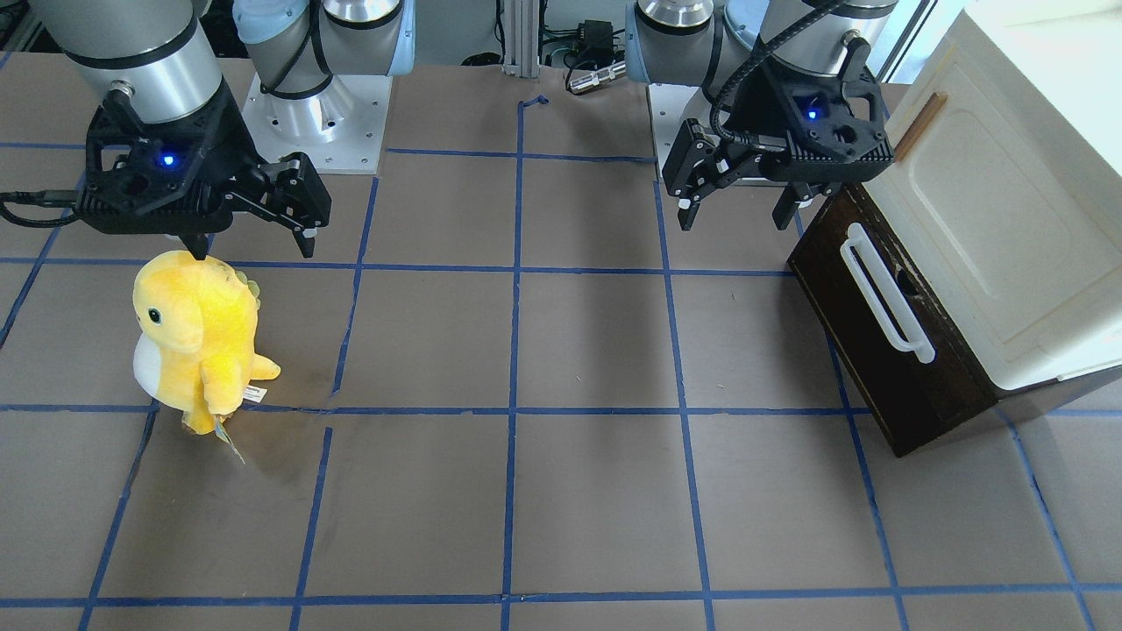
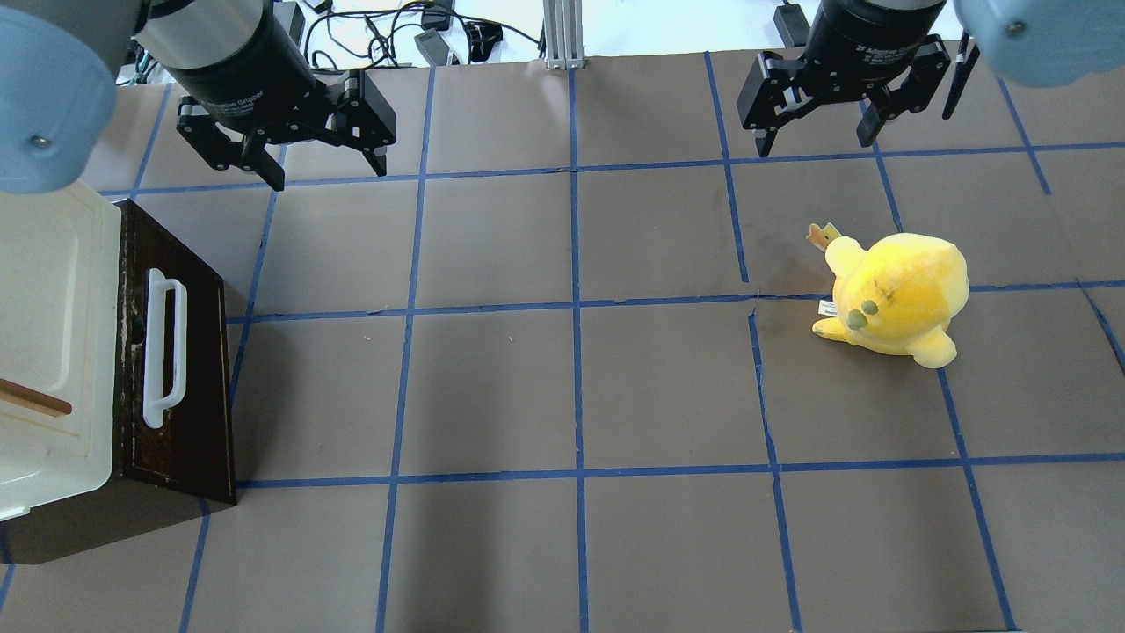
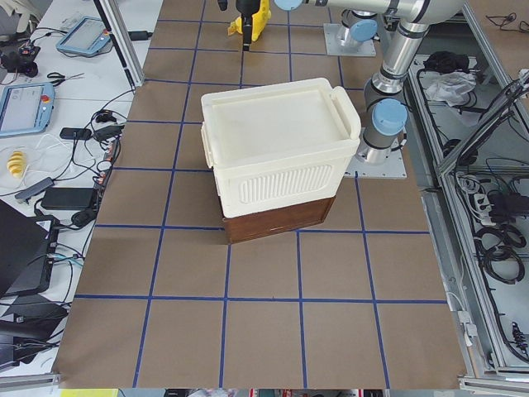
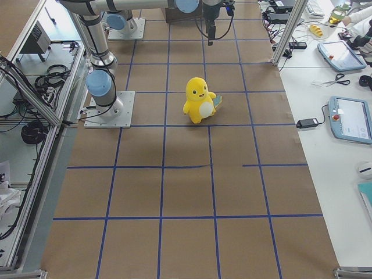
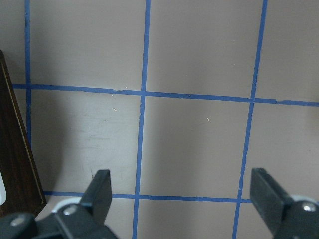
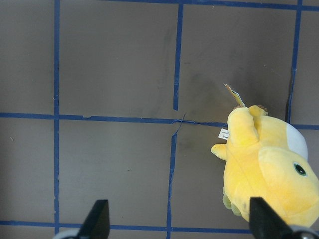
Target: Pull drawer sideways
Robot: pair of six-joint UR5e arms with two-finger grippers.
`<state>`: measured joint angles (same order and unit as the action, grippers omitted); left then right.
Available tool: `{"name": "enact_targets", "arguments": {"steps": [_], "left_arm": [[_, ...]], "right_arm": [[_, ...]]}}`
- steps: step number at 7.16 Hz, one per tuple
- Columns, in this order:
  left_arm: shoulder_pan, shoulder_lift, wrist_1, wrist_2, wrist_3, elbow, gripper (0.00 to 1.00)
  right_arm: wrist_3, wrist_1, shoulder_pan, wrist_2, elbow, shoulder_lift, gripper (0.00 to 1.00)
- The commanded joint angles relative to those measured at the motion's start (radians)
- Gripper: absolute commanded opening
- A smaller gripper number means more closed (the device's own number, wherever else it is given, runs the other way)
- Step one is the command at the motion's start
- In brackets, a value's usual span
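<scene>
The dark brown drawer [image 2: 189, 387] with a long white bar handle [image 2: 163, 347] sits shut at the base of a cream-white cabinet [image 2: 48, 343] at the table's left edge. In the front-facing view the drawer front [image 1: 863, 350] and handle [image 1: 884, 292] are on the right. My left gripper [image 2: 323, 167] is open and empty, hanging above the table beyond the drawer's far corner; its fingers [image 5: 99, 191] frame bare table, with the drawer's edge [image 5: 17, 159] at left. My right gripper [image 2: 816, 136] is open and empty, high at the far right.
A yellow plush toy [image 2: 896, 294] stands on the right half of the table, below my right gripper [image 1: 254, 250], and shows in the right wrist view [image 6: 271, 172]. Blue tape lines grid the brown table [image 2: 580, 387]. The cabinet door has a small brown handle [image 2: 35, 400].
</scene>
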<state>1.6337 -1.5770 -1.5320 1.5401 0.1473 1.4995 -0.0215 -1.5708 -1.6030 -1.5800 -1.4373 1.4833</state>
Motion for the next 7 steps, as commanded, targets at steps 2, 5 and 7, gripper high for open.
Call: {"name": "enact_targets", "arguments": {"steps": [2, 5, 7], "left_arm": [[0.0, 0.002, 0.0, 0.0, 0.0, 0.001, 1.0], [-0.002, -0.011, -0.01, 0.008, 0.002, 0.007, 1.0], [0.0, -0.046, -0.014, 0.125, 0.012, 0.037, 1.0]], "right_arm": [[0.0, 0.0, 0.0, 0.0, 0.0, 0.0, 1.0], [0.0, 0.0, 0.0, 0.0, 0.0, 0.0, 1.0], [0.0, 0.0, 0.0, 0.0, 0.0, 0.0, 1.0]]}}
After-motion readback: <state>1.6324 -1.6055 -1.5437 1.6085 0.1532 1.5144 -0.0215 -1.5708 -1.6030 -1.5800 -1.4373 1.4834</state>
